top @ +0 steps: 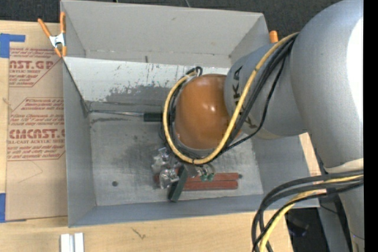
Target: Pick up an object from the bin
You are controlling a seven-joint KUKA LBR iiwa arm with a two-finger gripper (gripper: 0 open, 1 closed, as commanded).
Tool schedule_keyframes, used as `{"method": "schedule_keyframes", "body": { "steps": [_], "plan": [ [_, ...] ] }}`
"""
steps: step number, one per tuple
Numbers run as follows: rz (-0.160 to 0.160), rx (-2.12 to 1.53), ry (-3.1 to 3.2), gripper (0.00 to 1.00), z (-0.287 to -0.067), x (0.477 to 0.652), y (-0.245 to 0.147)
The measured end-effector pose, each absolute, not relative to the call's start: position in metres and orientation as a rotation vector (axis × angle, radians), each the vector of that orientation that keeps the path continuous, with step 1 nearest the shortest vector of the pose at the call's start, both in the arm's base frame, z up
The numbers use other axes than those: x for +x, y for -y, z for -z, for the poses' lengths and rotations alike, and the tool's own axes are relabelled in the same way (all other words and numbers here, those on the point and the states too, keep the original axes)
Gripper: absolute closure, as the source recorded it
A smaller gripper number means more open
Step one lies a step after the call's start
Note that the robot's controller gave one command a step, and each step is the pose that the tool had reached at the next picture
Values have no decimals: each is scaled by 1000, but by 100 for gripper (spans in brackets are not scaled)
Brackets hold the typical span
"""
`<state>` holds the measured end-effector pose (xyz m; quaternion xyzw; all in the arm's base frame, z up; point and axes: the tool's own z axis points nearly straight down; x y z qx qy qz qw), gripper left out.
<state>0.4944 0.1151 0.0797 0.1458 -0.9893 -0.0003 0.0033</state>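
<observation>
Reddish-brown flat bar point(214, 182) lies along the near wall of the grey bin point(77, 127), right of centre, with a short dark piece point(175, 189) tilted at its left end. The gripper point(165, 173) hangs low just left of that end, a spot that suits taking either of these two, the things nearest to it. Whether it is open or closed cannot be told. The orange wrist cover point(201, 112) stands above it. A thin dark rod point(118, 115) lies well apart, on the floor to the far left.
</observation>
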Motion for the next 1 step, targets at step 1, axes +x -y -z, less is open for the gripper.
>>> {"method": "schedule_keyframes", "body": {
  "steps": [1],
  "plan": [
    [1, 498, 3106, 100, -136, 496, -114]
  ]
}}
